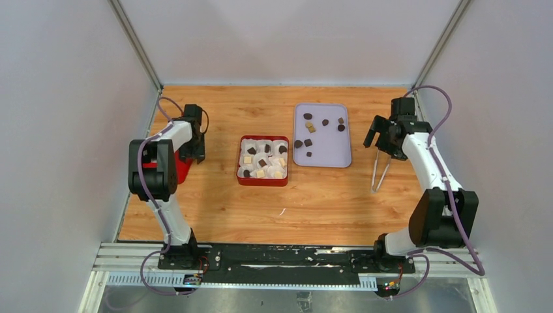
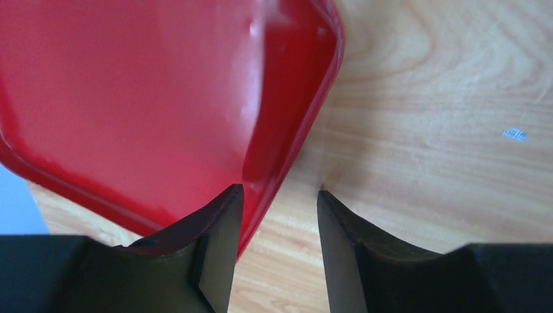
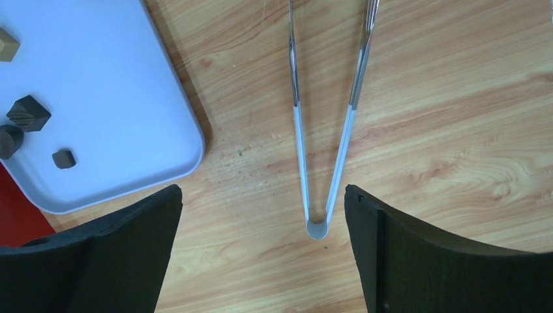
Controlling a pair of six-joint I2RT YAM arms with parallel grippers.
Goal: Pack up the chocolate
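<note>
Seen from above, the left gripper (image 1: pixel 194 155) is in plain view, but the red lid (image 1: pixel 182 171) under it shows only as a sliver beside the arm. The left wrist camera shows more. The lid fills the upper left and is cut off by the frame. The jaws are apart, with one finger (image 2: pixel 218 248) over the lid's inside, the other over bare table (image 2: pixel 424 98), and the rim between them; whether either finger touches the lid is hard to tell. The chocolate (image 1: pixel 308 142) lies partly as loose dark and tan pieces on the lavender tray (image 1: pixel 326 160). The rest sits in white paper cups (image 1: pixel 248 160) inside the red box (image 1: pixel 242 177) just left of the tray, and some of those pieces look square. The right wrist view catches only the tray's corner and four pieces. It shows clearly that the right gripper (image 3: pixel 262 195) has its jaws wide apart above the closed end of the metal tongs (image 3: pixel 317 228). The tongs lie flat on the table beside the tray, their tips running out of frame.
</note>
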